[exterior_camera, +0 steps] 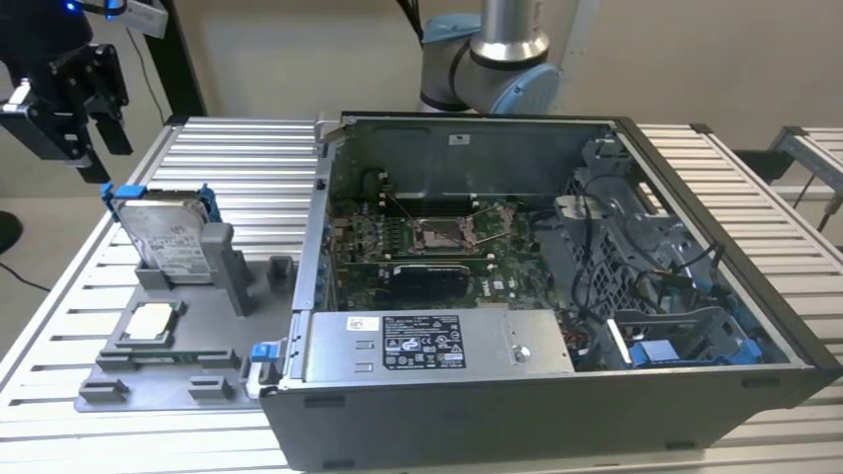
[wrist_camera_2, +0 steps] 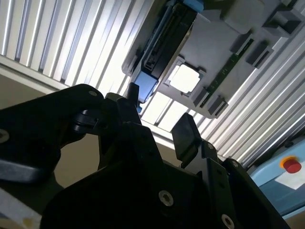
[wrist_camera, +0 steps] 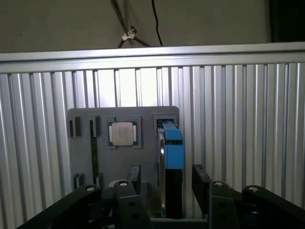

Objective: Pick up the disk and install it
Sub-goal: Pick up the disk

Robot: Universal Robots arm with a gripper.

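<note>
Hovering end effector, jaws apart, empty, above disk

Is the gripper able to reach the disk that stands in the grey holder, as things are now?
Probably yes. The open gripper hangs above the disk, whose upper edge stands free of the grey holder. Nothing seems to lie between them.

Disk stands upright in holder on tabletop, at the exterior view's left of PC case. Chip lies on holder, in front of disk. Hand hangs above disk, w/o touching.
</note>
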